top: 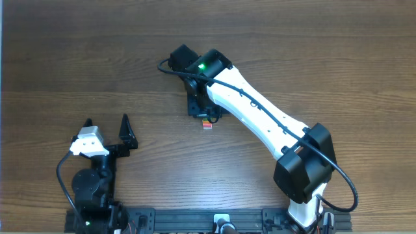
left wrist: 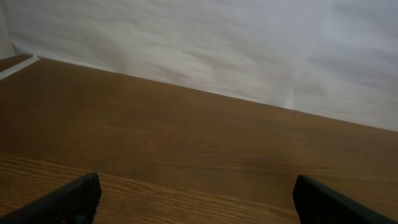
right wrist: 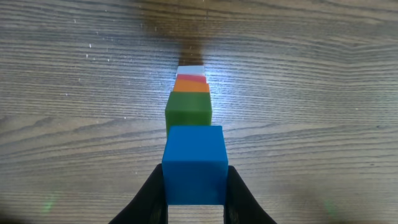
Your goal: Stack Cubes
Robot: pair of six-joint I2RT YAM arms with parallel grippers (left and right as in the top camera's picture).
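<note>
A blue cube (right wrist: 193, 163) is held just above a stack, with a green cube (right wrist: 188, 110), an orange cube (right wrist: 191, 86), a red cube (right wrist: 189, 78) and a white cube (right wrist: 191, 70) below it. My right gripper (right wrist: 195, 199) is shut on the blue cube, one finger pressed to each side. From above, the right gripper (top: 203, 109) hangs over the table's middle, and just the stack's foot (top: 207, 124) peeks out beneath it. My left gripper (top: 107, 125) rests open near its base at the left, holding nothing, with both fingertips (left wrist: 71, 198) above bare wood.
The wooden table (top: 312, 58) is bare around the stack. A pale wall (left wrist: 217, 43) stands beyond the table's far edge in the left wrist view. The right arm (top: 260, 120) slants across the table from bottom right to the centre.
</note>
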